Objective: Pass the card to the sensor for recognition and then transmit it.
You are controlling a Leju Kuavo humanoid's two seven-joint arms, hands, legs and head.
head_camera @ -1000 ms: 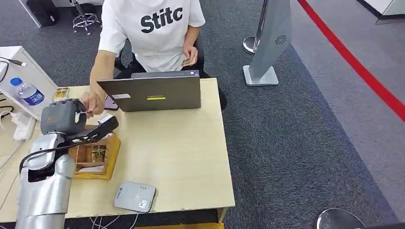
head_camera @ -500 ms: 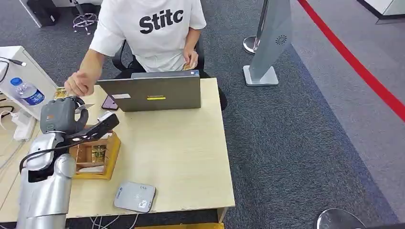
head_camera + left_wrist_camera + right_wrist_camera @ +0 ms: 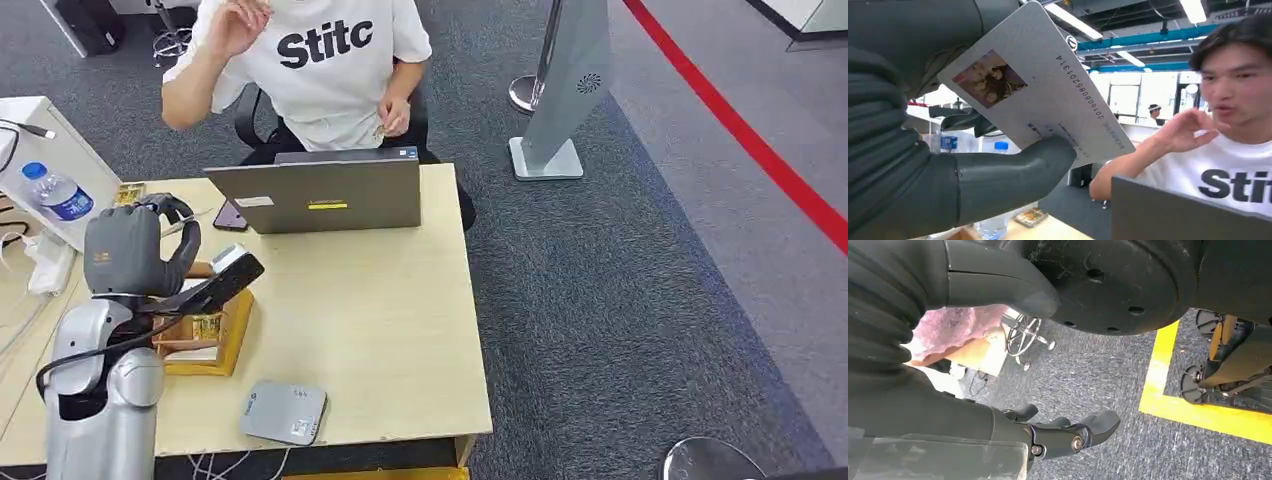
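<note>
My left hand [image 3: 135,250] is raised over the table's left side, above the wooden box [image 3: 205,335], and grips a grey card [image 3: 1048,95] with a small photo and a printed number. In the left wrist view the thumb [image 3: 1008,175] presses the card's lower edge. From the head view the card [image 3: 178,226] shows as a thin edge beside the fingers. The grey card sensor [image 3: 283,411] lies flat near the table's front edge, well below the hand. My right hand [image 3: 1068,435] hangs over the carpet, fingers apart, holding nothing.
A person in a white shirt [image 3: 325,60] sits behind an open laptop [image 3: 320,195], one hand raised to the head. A phone [image 3: 230,215] lies beside the laptop. A water bottle [image 3: 57,193] rests on a white stand at the left. The table's [image 3: 400,320] right half is bare wood.
The person's hand has left my left hand and risen to the head. The card stays in my left hand, which has shifted slightly toward me.
</note>
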